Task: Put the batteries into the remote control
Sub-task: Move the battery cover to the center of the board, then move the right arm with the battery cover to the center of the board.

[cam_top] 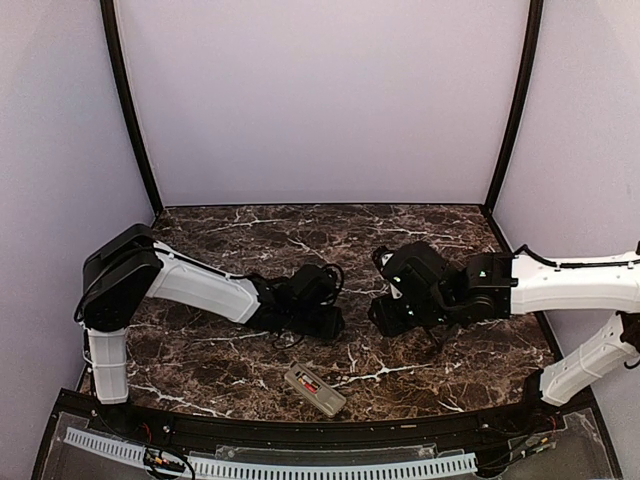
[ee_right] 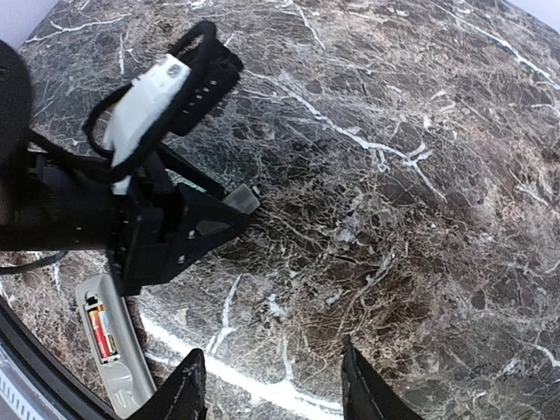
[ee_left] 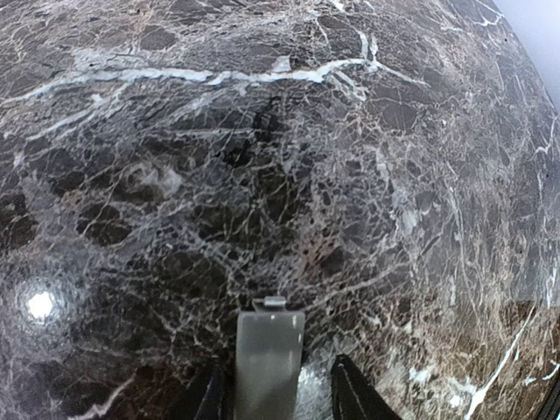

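Even, soft overhead light is cast on the marble table [cam_top: 420, 225]; a round glare spot [ee_left: 39, 304] is seen at the near left in the left wrist view. Wrist views are bowed at the edges; arm shadows stay faint.

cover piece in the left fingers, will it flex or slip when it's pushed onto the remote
The cover looks like thin flat moulded plastic, so probably light and fairly stiff, with slight give. Its smooth face sits between the left fingers, so it may slide if pressed hard. Its small end tab looks easiest to snap. The remote lies flat, unlikely to roll.
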